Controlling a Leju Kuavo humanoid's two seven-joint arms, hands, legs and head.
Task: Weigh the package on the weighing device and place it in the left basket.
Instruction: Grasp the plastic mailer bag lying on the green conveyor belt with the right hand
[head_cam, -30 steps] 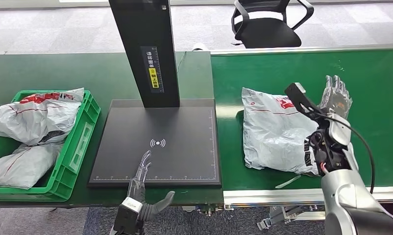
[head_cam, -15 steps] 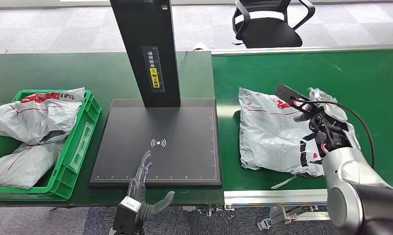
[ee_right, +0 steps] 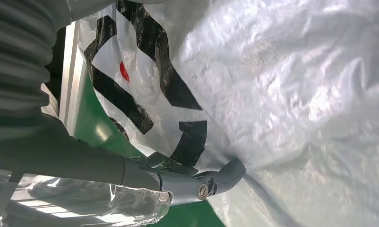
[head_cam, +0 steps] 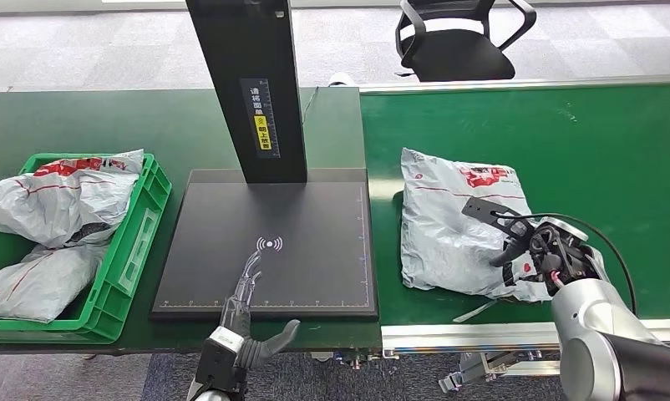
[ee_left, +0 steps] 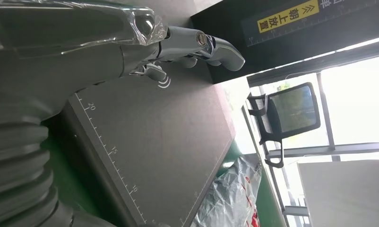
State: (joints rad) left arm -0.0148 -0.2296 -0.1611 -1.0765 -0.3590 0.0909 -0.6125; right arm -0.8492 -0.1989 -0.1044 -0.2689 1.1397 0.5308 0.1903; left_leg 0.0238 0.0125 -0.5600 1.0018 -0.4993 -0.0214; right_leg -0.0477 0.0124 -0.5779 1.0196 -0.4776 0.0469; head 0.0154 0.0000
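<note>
The grey plastic package (head_cam: 453, 225) with red and black print lies on the green conveyor belt (head_cam: 565, 125), right of the weighing device (head_cam: 315, 251). My right hand (head_cam: 536, 251) is down on the package's near right part. In the right wrist view a finger (ee_right: 223, 176) dents the package (ee_right: 296, 94); the thumb is mostly out of view. My left hand (head_cam: 244, 317) lies flat at the black plate's front edge, fingers stretched out, thumb spread, holding nothing. The left wrist view shows those fingers (ee_left: 216, 47) over the plate (ee_left: 168, 142).
The green basket (head_cam: 141, 242) at the left holds two grey bags (head_cam: 64, 196). The scale's black column (head_cam: 248, 83) rises behind the plate. An office chair (head_cam: 457, 42) stands beyond the belt. A white strip (head_cam: 482, 311) lies near the belt's front edge.
My right hand has tipped over and come down from the package's far right side onto its near right part. The package has slid slightly left. The left hand has barely moved.
</note>
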